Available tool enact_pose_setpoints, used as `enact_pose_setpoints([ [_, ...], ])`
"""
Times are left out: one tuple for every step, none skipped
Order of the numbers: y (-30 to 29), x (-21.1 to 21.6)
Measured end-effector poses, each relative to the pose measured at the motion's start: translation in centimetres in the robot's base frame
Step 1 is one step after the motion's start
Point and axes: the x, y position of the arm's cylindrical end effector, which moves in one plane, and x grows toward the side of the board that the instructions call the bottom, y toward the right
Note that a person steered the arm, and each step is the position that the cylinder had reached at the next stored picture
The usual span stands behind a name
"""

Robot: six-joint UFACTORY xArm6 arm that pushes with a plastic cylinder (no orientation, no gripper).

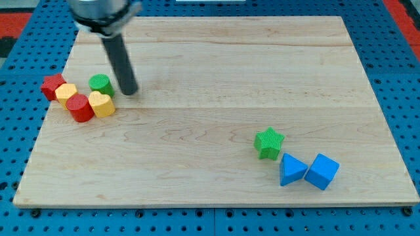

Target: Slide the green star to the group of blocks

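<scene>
Five blocks cluster at the view's left beside my tip (129, 92), a bare gripperless rod, far from the green star (269, 142).

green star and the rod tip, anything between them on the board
Nothing: in the camera view only bare wood lies between my tip and the green star.

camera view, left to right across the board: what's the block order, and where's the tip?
red star → yellow block → red cylinder → my tip just right of the green cylinder → green star → blue triangular block → blue cube. Green cylinder and second yellow block overlap in x, so left unordered.
</scene>
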Motion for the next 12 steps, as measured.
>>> enact_pose_setpoints([
  [13.0, 1.7],
  [24.9, 4.2],
  [27.8, 8.4],
  [19.6, 9.6],
  [13.5, 9.6],
  [14.3, 9.6],
  [19.1, 9.8],
  [21.3, 10.1],
  [17.2, 11.1],
  [15.7, 14.2],
  [15.4, 16.8],
  [9.0, 15.7],
])
